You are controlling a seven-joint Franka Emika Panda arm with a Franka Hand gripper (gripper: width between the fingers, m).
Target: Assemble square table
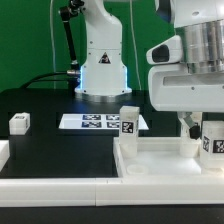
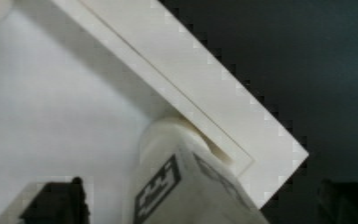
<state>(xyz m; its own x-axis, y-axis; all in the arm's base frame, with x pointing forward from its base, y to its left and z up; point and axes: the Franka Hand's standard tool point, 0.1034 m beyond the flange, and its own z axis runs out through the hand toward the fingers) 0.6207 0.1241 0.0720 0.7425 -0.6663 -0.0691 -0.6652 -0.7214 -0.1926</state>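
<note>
The square table top [image 1: 150,165] is a large white tray with a raised rim, lying at the front of the exterior view. One white tagged leg [image 1: 128,120] stands upright at its far corner. A second tagged leg [image 1: 212,140] stands at the corner on the exterior view's right, under my gripper [image 1: 198,128]. In the wrist view this leg [image 2: 185,180] stands by the top's corner rim [image 2: 247,130], between my dark fingers [image 2: 51,203]. My gripper [image 2: 197,208] straddles the leg and a gap shows beside it, so it looks open. Another leg [image 1: 20,122] lies loose on the exterior view's left.
The marker board [image 1: 95,121] lies on the black table behind the top. The robot base [image 1: 100,60] stands at the back. A white fence piece [image 1: 3,155] shows at the exterior view's left edge.
</note>
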